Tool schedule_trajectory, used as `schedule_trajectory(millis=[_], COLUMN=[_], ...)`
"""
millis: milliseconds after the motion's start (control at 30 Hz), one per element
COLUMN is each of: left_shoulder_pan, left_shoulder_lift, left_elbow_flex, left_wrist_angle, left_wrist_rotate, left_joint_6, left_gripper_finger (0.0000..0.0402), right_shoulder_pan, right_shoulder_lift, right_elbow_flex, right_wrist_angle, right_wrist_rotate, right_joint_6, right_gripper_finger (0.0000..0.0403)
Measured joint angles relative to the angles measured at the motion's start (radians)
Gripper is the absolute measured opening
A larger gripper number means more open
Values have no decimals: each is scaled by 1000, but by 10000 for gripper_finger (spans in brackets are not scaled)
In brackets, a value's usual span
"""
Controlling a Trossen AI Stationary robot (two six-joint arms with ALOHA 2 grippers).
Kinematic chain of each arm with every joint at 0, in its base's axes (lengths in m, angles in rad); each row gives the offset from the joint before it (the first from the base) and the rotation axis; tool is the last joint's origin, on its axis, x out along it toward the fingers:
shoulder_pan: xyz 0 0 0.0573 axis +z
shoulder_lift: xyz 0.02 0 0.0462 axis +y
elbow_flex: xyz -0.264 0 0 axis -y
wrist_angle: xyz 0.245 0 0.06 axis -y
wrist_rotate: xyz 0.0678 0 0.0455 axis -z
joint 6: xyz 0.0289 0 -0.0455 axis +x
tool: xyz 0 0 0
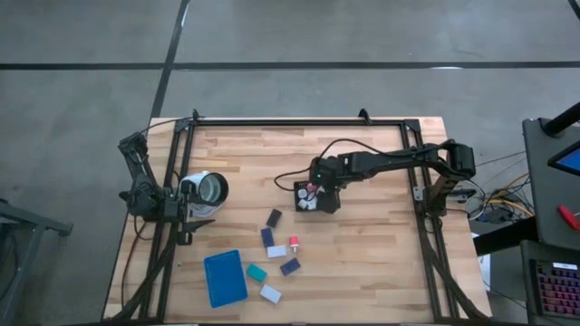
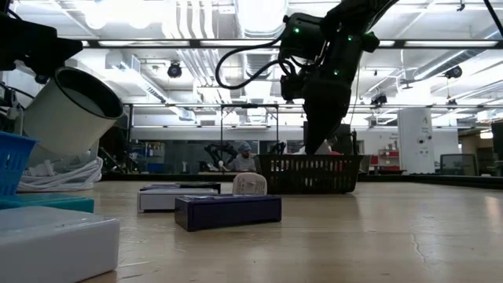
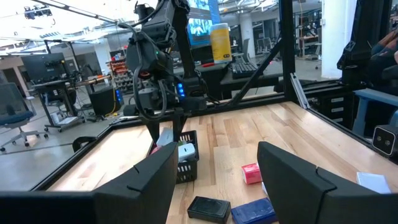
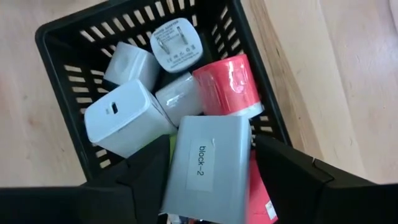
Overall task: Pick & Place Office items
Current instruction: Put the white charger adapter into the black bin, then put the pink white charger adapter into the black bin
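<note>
right end effector [image 4: 211,171]: over the black basket [image 1: 309,196] mid-bench, fingers parted either side of a grey block labelled "block-2" [image 4: 208,168]; whether they touch it I cannot tell
left end effector [image 3: 214,180]: waits at the bench's left edge, released, empty
block handling: probably light, stiff, smooth; take it across the flat sides
other items [image 1: 275,253]: loose on the bench between basket and blue tray [image 1: 225,277]
hidden: the block's lower end, things beneath it

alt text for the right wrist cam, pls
Looking down past the right tool into a black mesh basket, where a grey block labelled "block-2" lies between its two dark fingers. Beneath it sit white plug-in chargers and a red roll. Light wood table surrounds the basket.
</note>
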Motion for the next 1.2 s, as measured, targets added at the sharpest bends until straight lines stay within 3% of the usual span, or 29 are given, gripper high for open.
schedule_trajectory(millis=[367, 733, 1033, 1200], left_shoulder_pan=[0, 0, 0, 0], left_shoulder_lift=[0, 0, 0, 0], left_elbow_flex=[0, 0, 0, 0], left_wrist_angle=[0, 0, 0, 0], left_wrist_rotate=[0, 0, 0, 0], left_joint_6=[0, 0, 0, 0], left_gripper_finger=[225, 225, 225, 225], right_shoulder_pan=[0, 0, 0, 8], right_shoulder_lift=[0, 0, -2, -3], right_elbow_flex=[0, 9, 160, 236], right_wrist_angle=[3, -13, -244, -242], right_wrist_rotate=[2, 1, -7, -118], right_joint_6=[0, 0, 9, 89], right_gripper_finger=[263, 264, 260, 253])
